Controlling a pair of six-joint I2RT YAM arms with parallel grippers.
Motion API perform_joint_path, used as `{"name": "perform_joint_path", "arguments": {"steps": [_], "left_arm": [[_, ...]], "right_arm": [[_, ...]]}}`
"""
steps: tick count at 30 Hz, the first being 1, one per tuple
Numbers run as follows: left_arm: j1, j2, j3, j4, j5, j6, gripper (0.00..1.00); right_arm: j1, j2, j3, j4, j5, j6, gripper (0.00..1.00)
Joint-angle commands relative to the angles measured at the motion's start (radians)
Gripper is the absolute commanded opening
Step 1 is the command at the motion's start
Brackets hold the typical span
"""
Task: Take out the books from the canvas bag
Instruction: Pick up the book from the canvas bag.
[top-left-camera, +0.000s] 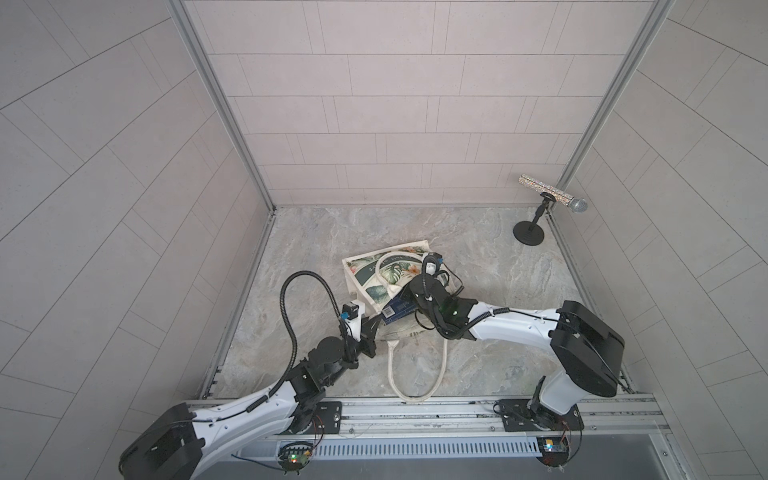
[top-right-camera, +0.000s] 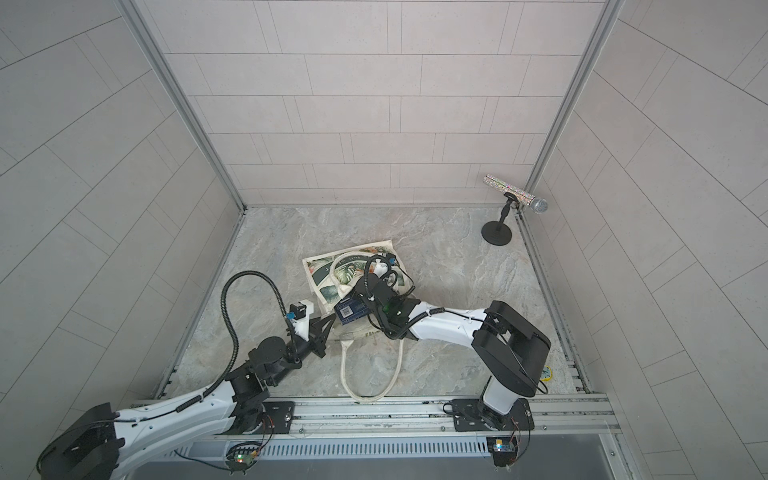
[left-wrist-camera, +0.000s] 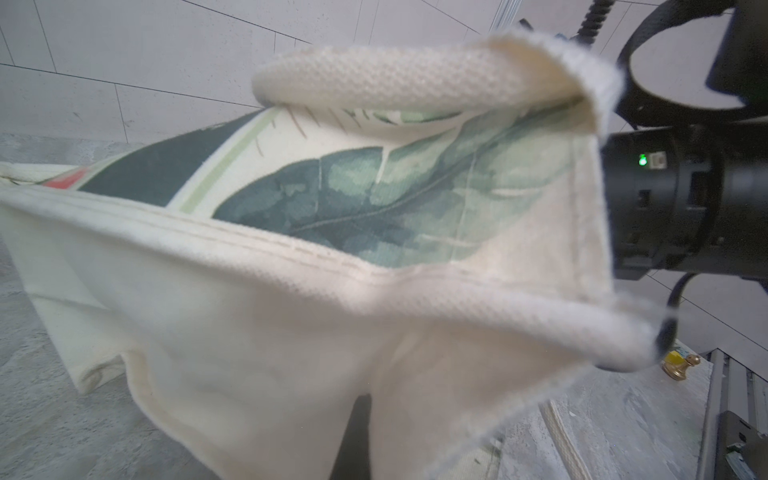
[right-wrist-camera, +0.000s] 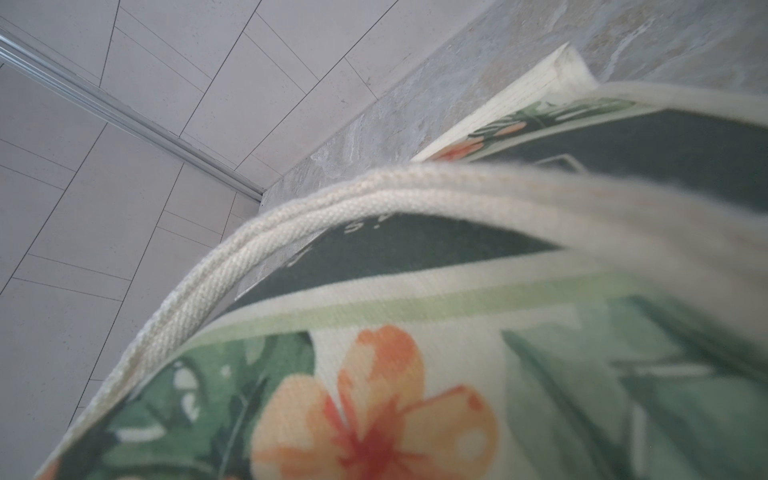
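Cream leaf-printed canvas bag (top-left-camera: 374, 270) lies flat. Left gripper (top-left-camera: 376, 322) is clamped on its mouth rim. Dark navy paperback book (top-left-camera: 397, 311) protrudes there, directly beside right gripper (top-left-camera: 411, 303), whose jaw state cannot be told.

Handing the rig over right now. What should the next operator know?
Left gripper: shut on the rim of the canvas bag, lifting the mouth.
Right gripper: at the bag's mouth, fingers hidden, so open or shut cannot be told.
Navy book: sticking partway out of the mouth, next to the right wrist.
Done: no book lies free on the table.
Left: pull this book clear, then check inside for more; none are visible from here.
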Motion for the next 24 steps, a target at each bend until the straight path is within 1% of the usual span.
{"name": "perform_joint_path", "arguments": {"steps": [1, 2, 5, 6, 9, 11, 13, 15, 18, 19, 21, 24], "left_arm": [[-0.012, -0.011, 0.001, 0.12, 0.088, 0.028, 0.0], [-0.013, -0.007, 0.004, 0.121, 0.087, 0.028, 0.0], [-0.013, 0.004, 0.002, 0.129, 0.091, 0.029, 0.0], [-0.013, 0.005, 0.006, 0.129, 0.092, 0.029, 0.0], [-0.013, 0.008, 0.006, 0.129, 0.094, 0.031, 0.0], [-0.011, 0.008, 0.005, 0.13, 0.092, 0.031, 0.0], [-0.012, 0.009, 0.006, 0.13, 0.095, 0.032, 0.0], [-0.012, 0.012, 0.006, 0.132, 0.094, 0.032, 0.0], [-0.012, 0.019, 0.007, 0.136, 0.097, 0.033, 0.0], [-0.012, 0.02, 0.009, 0.136, 0.1, 0.033, 0.0], [-0.012, 0.022, 0.009, 0.137, 0.103, 0.034, 0.0], [-0.012, 0.021, 0.009, 0.136, 0.106, 0.035, 0.0]], "right_arm": [[-0.03, 0.035, 0.026, -0.017, 0.033, -0.042, 0.43], [-0.034, 0.045, 0.035, -0.015, 0.022, -0.055, 0.39], [-0.04, 0.063, 0.043, 0.03, -0.013, -0.091, 0.34], [-0.04, 0.065, 0.046, 0.029, -0.012, -0.097, 0.33], [-0.042, 0.062, 0.046, 0.033, -0.01, -0.11, 0.26], [-0.042, 0.047, 0.042, 0.041, -0.005, -0.113, 0.25], [-0.043, 0.035, 0.045, 0.058, 0.003, -0.123, 0.28], [-0.047, 0.04, 0.069, 0.072, -0.017, -0.148, 0.35], [-0.048, 0.065, 0.138, -0.011, -0.029, -0.158, 0.52], [-0.051, 0.081, 0.156, -0.027, -0.034, -0.15, 0.55], [-0.051, 0.11, 0.171, -0.029, -0.039, -0.133, 0.56], [-0.051, 0.143, 0.186, -0.007, -0.036, -0.111, 0.53]]}}
